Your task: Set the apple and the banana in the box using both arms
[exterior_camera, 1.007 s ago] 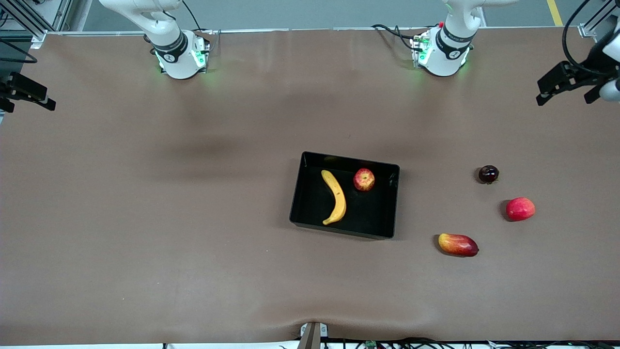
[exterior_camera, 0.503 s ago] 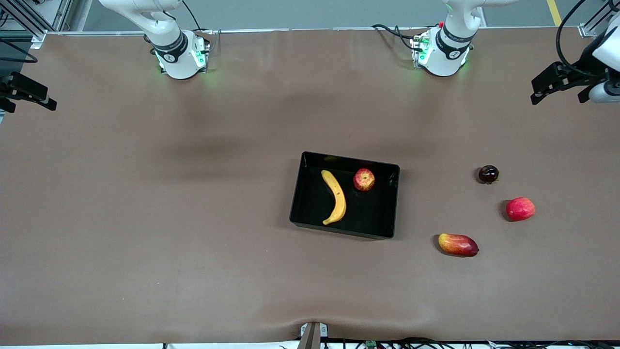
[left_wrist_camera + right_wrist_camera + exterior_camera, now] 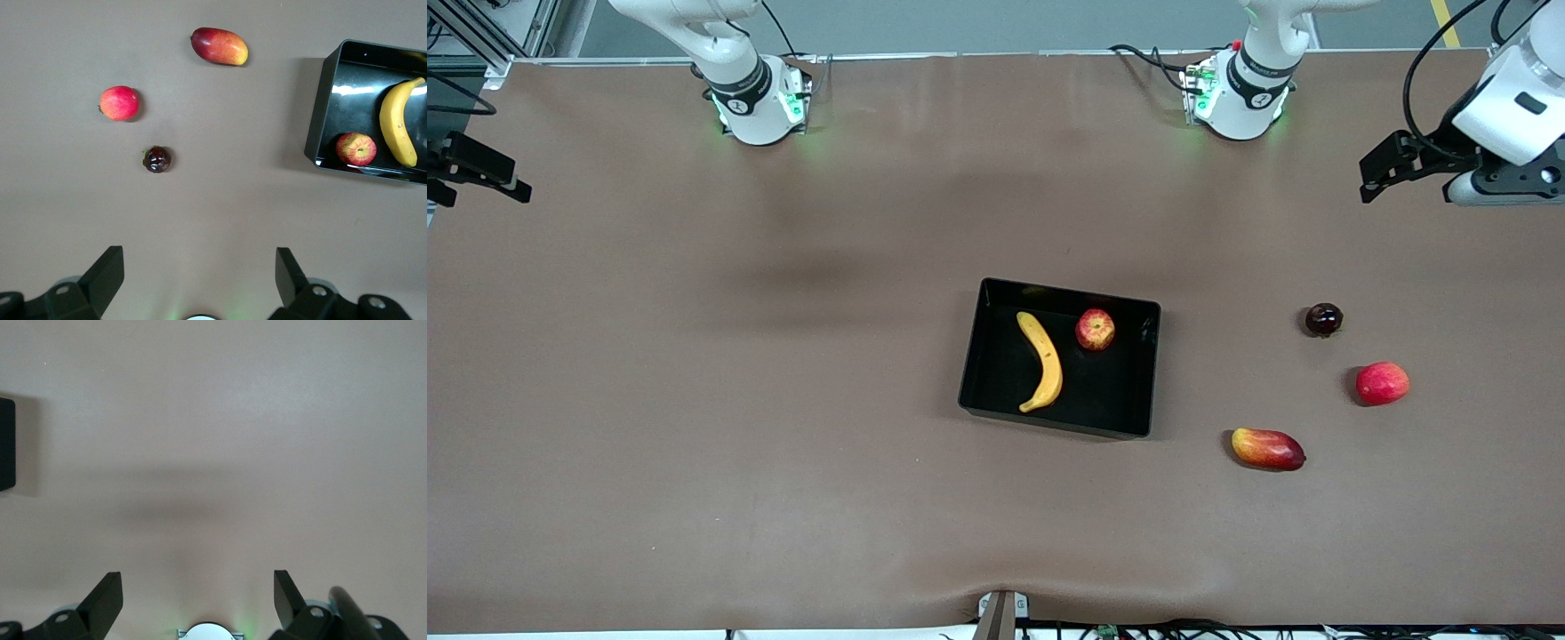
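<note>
The black box (image 3: pixel 1112 402) sits on the brown table, a little toward the left arm's end. The yellow banana (image 3: pixel 1042 360) and the red-yellow apple (image 3: pixel 1095 329) lie inside it, apart from each other. The left wrist view also shows the box (image 3: pixel 319 113), the banana (image 3: pixel 397 122) and the apple (image 3: pixel 355 148). My left gripper (image 3: pixel 1392 164) is open and empty, high over the table at the left arm's end; its own view (image 3: pixel 199 257) shows bare table between the fingers. My right gripper (image 3: pixel 480 169) is open and empty (image 3: pixel 197 581) over the right arm's end.
A dark plum-like fruit (image 3: pixel 1323 318), a smooth red-pink fruit (image 3: pixel 1382 383) and a red-yellow mango-like fruit (image 3: pixel 1267 448) lie on the table toward the left arm's end of the box. The right wrist view shows one end of the box (image 3: pixel 5 443).
My left gripper has swung in from the table's end toward the middle, staying high. The right gripper, the fruits and the box have not moved.
</note>
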Motion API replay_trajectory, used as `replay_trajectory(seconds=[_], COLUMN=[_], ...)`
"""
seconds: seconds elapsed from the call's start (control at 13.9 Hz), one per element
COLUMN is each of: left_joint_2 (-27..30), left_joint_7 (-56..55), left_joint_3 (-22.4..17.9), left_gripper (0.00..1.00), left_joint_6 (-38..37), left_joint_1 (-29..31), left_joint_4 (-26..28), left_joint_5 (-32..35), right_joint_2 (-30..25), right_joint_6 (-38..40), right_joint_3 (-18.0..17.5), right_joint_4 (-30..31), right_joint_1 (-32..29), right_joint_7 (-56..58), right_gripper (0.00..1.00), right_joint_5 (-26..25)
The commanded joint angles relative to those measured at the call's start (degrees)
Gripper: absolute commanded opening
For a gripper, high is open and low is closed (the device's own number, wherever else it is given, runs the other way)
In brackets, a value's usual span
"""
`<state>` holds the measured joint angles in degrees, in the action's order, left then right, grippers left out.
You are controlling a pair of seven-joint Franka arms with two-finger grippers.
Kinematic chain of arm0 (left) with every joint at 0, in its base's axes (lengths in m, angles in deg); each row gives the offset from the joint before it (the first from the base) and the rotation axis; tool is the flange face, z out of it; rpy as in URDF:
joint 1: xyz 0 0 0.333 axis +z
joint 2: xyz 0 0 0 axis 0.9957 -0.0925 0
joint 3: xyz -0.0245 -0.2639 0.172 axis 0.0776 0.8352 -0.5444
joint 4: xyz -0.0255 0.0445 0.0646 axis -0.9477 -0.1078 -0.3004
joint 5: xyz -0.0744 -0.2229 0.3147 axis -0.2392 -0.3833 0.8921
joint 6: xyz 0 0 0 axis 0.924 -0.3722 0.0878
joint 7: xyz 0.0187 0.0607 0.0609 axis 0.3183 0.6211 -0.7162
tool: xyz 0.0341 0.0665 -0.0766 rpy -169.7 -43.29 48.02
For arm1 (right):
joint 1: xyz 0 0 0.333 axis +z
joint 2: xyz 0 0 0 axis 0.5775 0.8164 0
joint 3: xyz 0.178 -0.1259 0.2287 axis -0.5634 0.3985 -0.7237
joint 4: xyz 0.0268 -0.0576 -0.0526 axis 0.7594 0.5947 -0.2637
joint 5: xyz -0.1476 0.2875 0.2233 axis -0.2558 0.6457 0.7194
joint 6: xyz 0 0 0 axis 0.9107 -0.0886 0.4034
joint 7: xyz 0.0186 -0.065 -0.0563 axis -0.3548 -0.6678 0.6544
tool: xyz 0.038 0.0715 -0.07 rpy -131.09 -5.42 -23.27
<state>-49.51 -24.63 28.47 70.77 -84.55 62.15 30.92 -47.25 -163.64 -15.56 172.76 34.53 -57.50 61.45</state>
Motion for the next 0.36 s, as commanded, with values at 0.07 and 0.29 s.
replay_trajectory(seconds=[0.07,0.29], left_joint_2=[1.5,0.9], left_joint_7=[-0.9,-0.7], left_joint_3=[0.9,0.9], left_gripper=[1.00,1.00], left_joint_6=[0.3,0.1], left_joint_1=[0.8,0.8], left_joint_4=[0.1,-0.6], left_joint_5=[-0.2,-0.2], right_joint_2=[-1.3,-1.3], right_joint_6=[-0.2,-0.2], right_joint_3=[-0.6,-0.5], right_joint_4=[1.1,1.0], right_joint_1=[-0.9,-1.3], right_joint_7=[0.6,0.6], right_gripper=[1.00,1.00], right_joint_5=[1.3,1.3])
